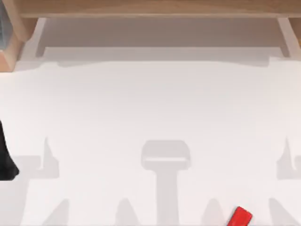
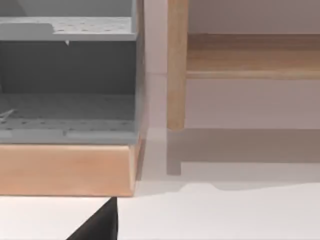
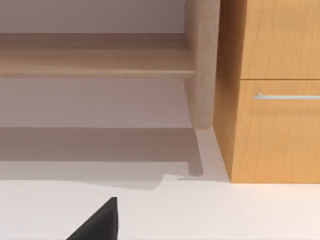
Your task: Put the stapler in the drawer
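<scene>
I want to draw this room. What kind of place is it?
Probably a desk in an office or study: a white tabletop, a wooden drawer unit with a metal handle, a red stapler.

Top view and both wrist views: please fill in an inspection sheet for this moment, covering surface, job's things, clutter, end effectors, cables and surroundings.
Surface: white table, crossed by grey shadows.
Job's things: red stapler lies tilted at the near edge, right of centre, untouched. Drawer in the wooden cabinet at the right is shut, with a metal handle across its front.
Clutter: nothing seen.
End effectors: left arm parked at the table's left edge; a dark tip shows in the left wrist view and another dark tip in the right wrist view.
Cables: nothing seen.
Surroundings: wooden shelf along the far side; grey perforated rack on a wooden base at far left.
</scene>
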`<control>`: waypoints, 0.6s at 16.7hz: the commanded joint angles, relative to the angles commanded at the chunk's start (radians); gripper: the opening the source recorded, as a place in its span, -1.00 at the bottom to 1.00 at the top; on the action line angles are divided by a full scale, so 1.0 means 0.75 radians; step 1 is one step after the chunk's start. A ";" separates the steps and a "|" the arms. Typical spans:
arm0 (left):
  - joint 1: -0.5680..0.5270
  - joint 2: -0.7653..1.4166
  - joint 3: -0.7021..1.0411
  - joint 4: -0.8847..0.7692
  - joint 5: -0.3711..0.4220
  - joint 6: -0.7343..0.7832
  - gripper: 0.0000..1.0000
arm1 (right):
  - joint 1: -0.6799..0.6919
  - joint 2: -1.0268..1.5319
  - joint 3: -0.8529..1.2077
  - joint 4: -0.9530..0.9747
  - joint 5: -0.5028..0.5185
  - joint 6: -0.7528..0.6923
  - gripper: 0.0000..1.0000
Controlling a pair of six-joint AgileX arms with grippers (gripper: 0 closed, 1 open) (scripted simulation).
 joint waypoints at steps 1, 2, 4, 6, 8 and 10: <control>0.000 0.000 0.000 0.000 0.000 0.000 1.00 | 0.000 0.000 0.000 0.000 0.000 0.000 1.00; 0.000 0.000 0.000 0.000 0.000 0.000 1.00 | 0.000 0.000 0.000 0.000 0.000 0.000 1.00; 0.000 0.000 0.000 0.000 0.000 0.000 1.00 | -0.004 0.040 0.021 0.023 -0.015 -0.033 1.00; 0.000 0.000 0.000 0.000 0.000 0.000 1.00 | -0.017 0.137 0.070 0.077 -0.045 -0.109 1.00; 0.000 0.000 0.000 0.000 0.000 0.000 1.00 | -0.042 0.288 0.145 0.161 -0.083 -0.220 1.00; 0.000 0.000 0.000 0.000 0.000 0.000 1.00 | -0.081 0.488 0.244 0.269 -0.125 -0.361 1.00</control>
